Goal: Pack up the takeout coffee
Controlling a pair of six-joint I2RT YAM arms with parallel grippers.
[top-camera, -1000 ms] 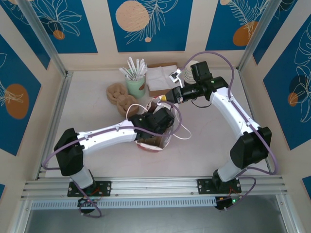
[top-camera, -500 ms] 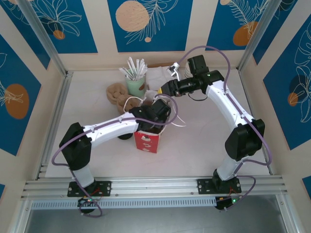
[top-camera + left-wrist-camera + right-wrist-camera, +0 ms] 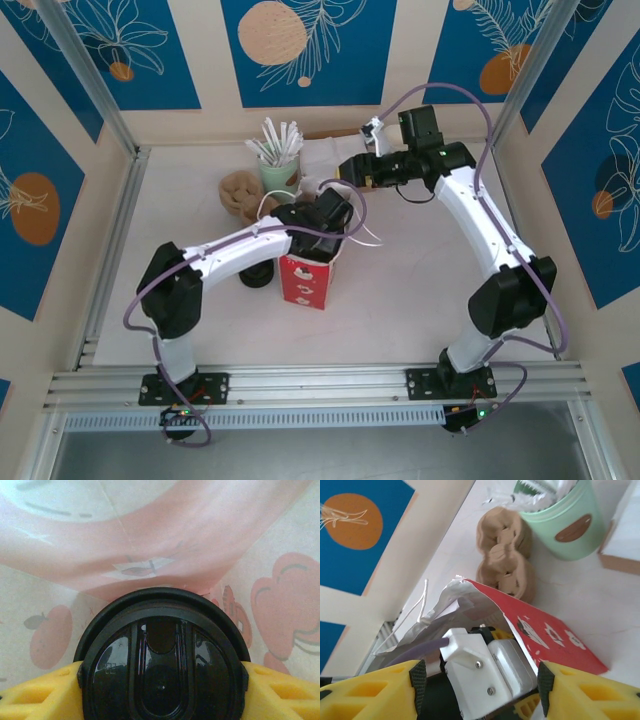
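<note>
Item: takeout coffee, black lid uppermost, inside the red paper bag, which stood upright mid-worktop.
Left pincer: yellow pads pinched the lid's rim on both sides. Whether the cup touched the bag's floor could not be told.
Right pincer: spread, nothing between its fingers, near the bag's mouth.
Nearby: green cup of white wrapped sticks; brown pulp trays; black lid stack just left of the bag.
</note>
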